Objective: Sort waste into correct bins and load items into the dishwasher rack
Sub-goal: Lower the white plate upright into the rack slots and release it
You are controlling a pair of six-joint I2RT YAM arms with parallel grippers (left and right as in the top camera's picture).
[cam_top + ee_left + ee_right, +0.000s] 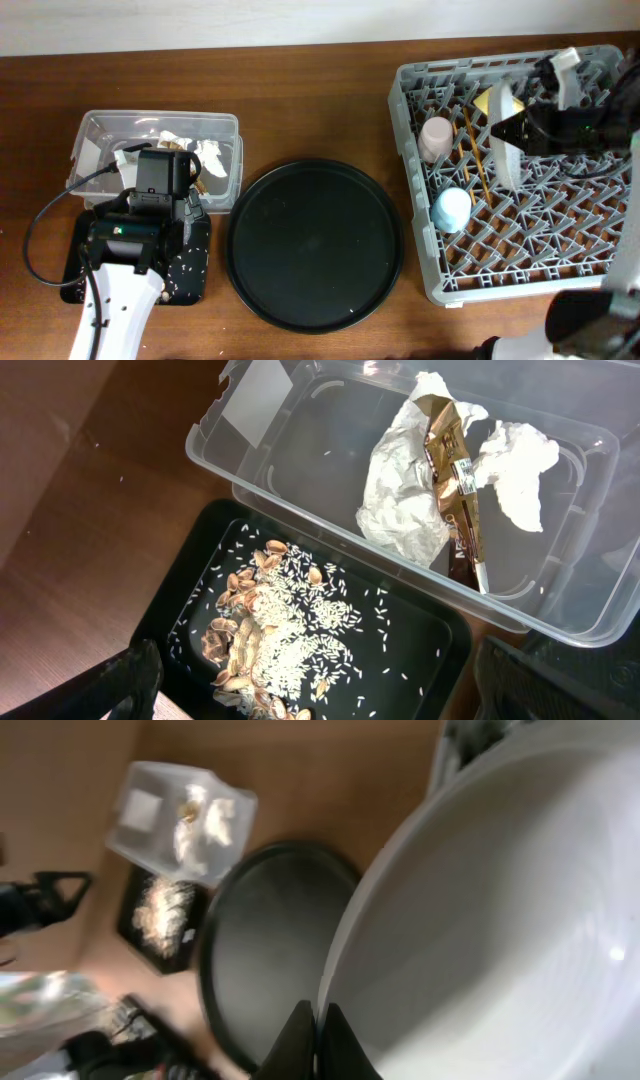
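Note:
The grey dishwasher rack (600,270) at the right holds a pink cup (436,136), a blue cup (451,207), wooden chopsticks (474,150) and a small yellow bowl (497,101). My right gripper (318,1042) is shut on the rim of the pale plate (500,920), which stands on edge over the rack (505,160). My left gripper (320,705) is open and empty above the shallow black tray (420,660), which holds food scraps (270,630). The clear tub (300,490) holds the white napkin (400,490) and the brown-gold wrapper (455,470).
A big round black tray (315,243) lies on the wooden table between the bins and the rack. The clear tub (100,130) and black tray (195,270) sit at the left, partly under my left arm. A cable loops off the left arm.

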